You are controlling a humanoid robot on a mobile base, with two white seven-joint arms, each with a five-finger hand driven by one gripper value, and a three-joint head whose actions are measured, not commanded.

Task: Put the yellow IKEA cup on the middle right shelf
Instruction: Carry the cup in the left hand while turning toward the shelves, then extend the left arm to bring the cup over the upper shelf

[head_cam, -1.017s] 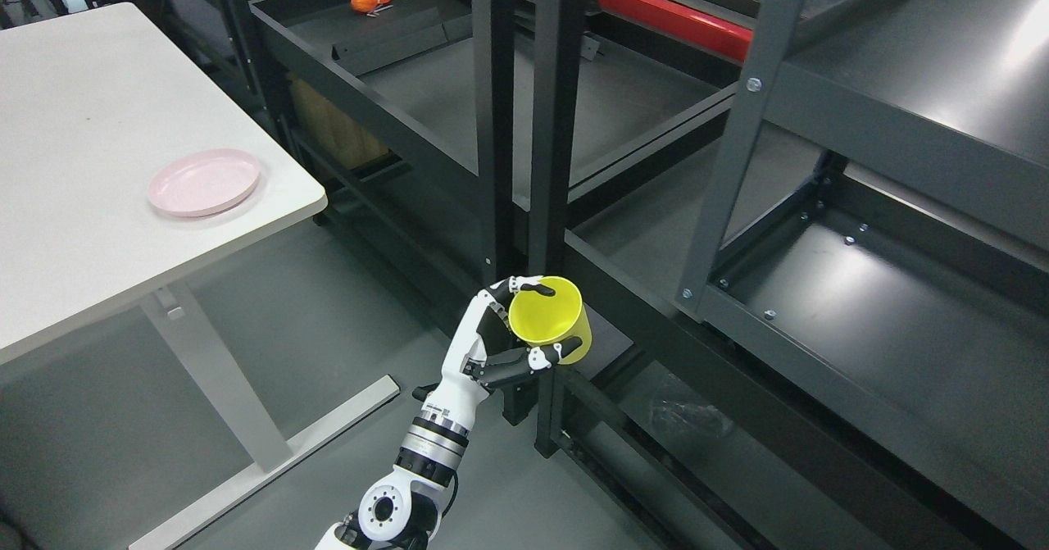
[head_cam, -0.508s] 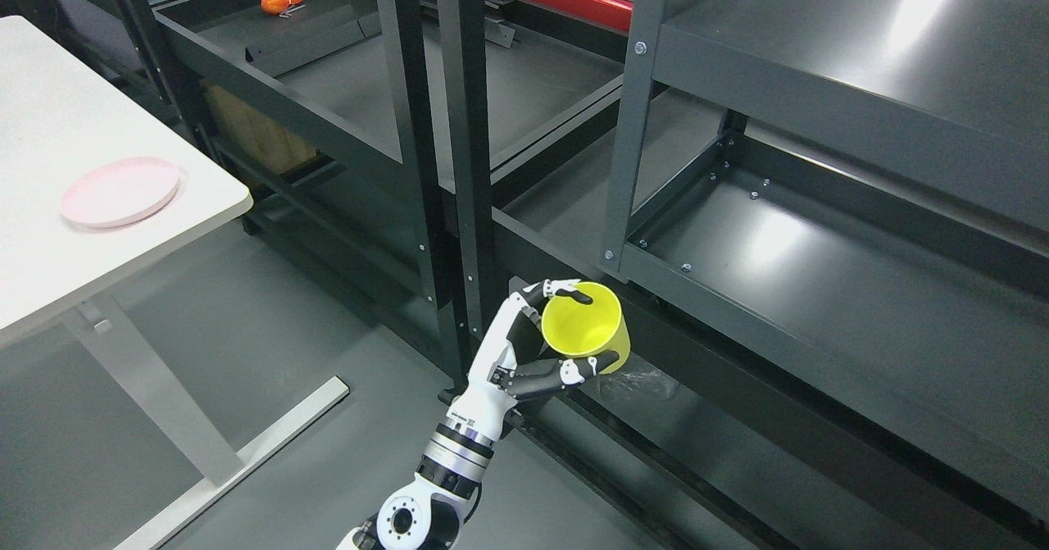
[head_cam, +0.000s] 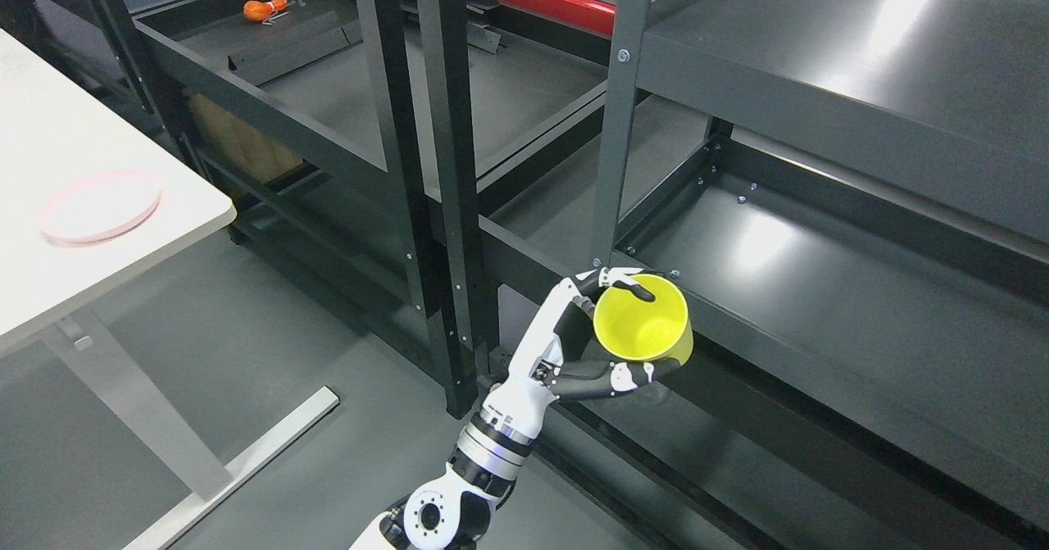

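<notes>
Yellow cup (head_cam: 644, 327): plastic, open mouth tilted toward the camera, interior visible. Held in the air at the front lip of the grey shelf (head_cam: 819, 288), just right of that shelf's grey upright post (head_cam: 610, 115); the cup's far side overlaps the front lip in view, and whether it touches the metal cannot be told.

Left hand (head_cam: 574, 345): white and black, arm entering from the bottom edge left of the middle. Fingers (head_cam: 631, 286) wrapped over the upper rim of the yellow cup, thumb (head_cam: 615, 375) pressed along its lower wall; the cup is firmly grasped between them.

Right hand: out of view.

Grey shelf: metal tray with raised edges, bright glare on its floor, bolt heads in the corner behind the yellow cup. A second grey shelf level (head_cam: 860, 66) sits above it.

Black rack (head_cam: 410, 165): dark uprights left of the yellow cup, with a wide dark tray behind them.

Orange tool (head_cam: 264, 9): lying on the far upper-left part of the black rack, well apart from the yellow cup.

Counter (head_cam: 49, 271): white top, far left of the yellow cup, on a grey leg.

Pink plate (head_cam: 100, 206): resting flat on the counter near its right edge.
</notes>
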